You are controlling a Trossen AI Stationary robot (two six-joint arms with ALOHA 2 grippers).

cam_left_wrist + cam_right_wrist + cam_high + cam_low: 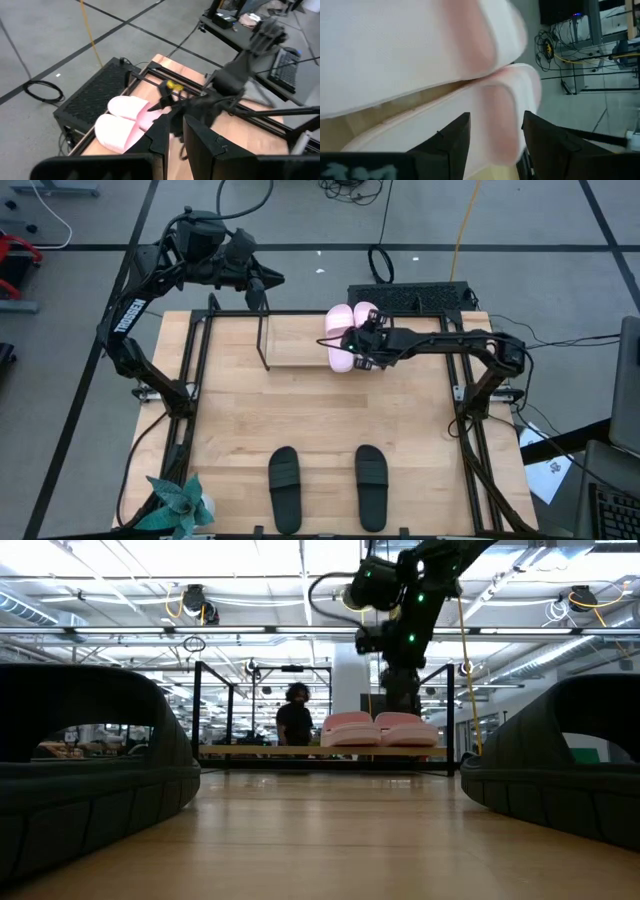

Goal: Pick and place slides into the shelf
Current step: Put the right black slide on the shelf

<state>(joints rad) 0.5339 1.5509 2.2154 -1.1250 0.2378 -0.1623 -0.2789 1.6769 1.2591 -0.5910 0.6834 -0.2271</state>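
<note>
The left gripper [262, 283] hung beyond the far-left end of the shelf [265, 350], fingers nearly pressed together, holding nothing. The pink slides [347, 330] lay together on the shelf's right end. The right gripper [358, 347] was at them, fingers spread, astride one slide's edge. The black slides [327, 486] waited on the near bench [420, 440], well apart.

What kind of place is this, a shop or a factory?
Probably a robotics lab or workshop: a wooden table inside a black frame, loose cables on a taped concrete floor, and overhead pipes and lights.

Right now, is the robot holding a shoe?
No. The right end effector is open over a pale pink slide sandal on the shelf; nothing is gripped.
</note>
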